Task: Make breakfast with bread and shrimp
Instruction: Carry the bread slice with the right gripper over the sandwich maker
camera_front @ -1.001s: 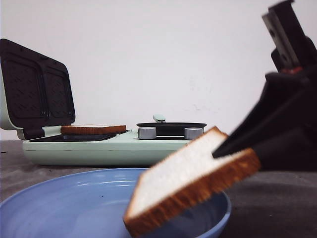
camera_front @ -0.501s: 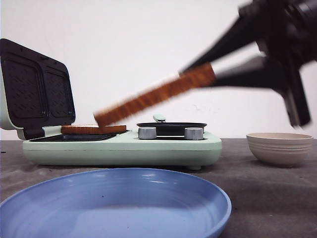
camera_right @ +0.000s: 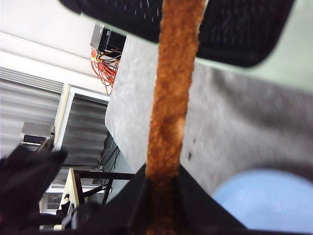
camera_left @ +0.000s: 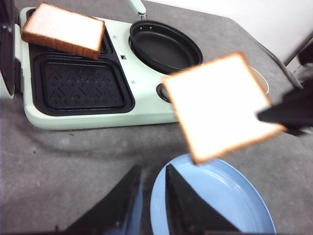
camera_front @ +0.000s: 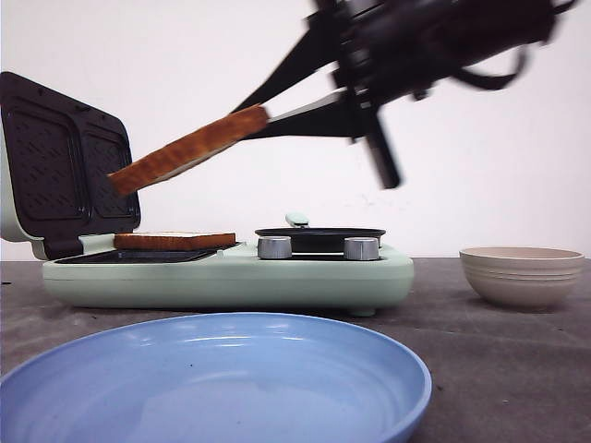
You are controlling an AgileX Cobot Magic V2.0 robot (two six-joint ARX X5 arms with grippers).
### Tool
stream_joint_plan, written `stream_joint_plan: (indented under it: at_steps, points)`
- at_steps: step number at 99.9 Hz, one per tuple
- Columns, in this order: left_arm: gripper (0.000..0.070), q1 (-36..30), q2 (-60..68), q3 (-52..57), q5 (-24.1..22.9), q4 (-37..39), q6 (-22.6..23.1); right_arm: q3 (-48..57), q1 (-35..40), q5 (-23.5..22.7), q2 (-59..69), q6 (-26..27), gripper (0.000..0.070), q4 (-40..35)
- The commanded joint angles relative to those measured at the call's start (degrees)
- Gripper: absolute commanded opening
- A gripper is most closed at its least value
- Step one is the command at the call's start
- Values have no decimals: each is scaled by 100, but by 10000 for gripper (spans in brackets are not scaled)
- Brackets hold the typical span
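Observation:
My right gripper is shut on one bread slice and holds it tilted in the air, above the open sandwich maker. The slice also shows in the left wrist view, and edge-on between the fingers in the right wrist view. The second bread slice lies flat on the maker's far grill plate. My left gripper is held away from the blue plate, its jaws a narrow gap apart and empty. No shrimp shows in any view.
A blue plate sits at the table's front. A black pan sits on the maker's right half, with two knobs below it. A beige bowl stands right of the maker; its inside is hidden. The near grill plate is bare.
My right gripper has lifted the bread slice from over the blue plate and carried it up and to the left, over the sandwich maker. The beige bowl has come into view.

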Motion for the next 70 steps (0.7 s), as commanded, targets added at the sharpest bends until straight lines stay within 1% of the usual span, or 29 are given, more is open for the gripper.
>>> stream_joint_plan:
  at_steps: [1, 25, 46, 62, 70]
  points:
    - [0, -4, 13, 17, -15, 70, 9, 479, 48, -37, 448, -118, 0, 96]
    - [0, -4, 13, 17, -13, 111, 11, 1998, 48, -63, 1851, 83, 0, 87]
    - [0, -4, 13, 20, -15, 487, 2, 3056, 55, -92, 2789, 310, 0, 37]
    - [0, -4, 13, 20, -13, 616, -15, 3484, 61, -63, 3226, 444, 0, -44]
    - [0, -4, 13, 20, -15, 616, -13, 3558, 81, 61, 3329, 439, 0, -170]
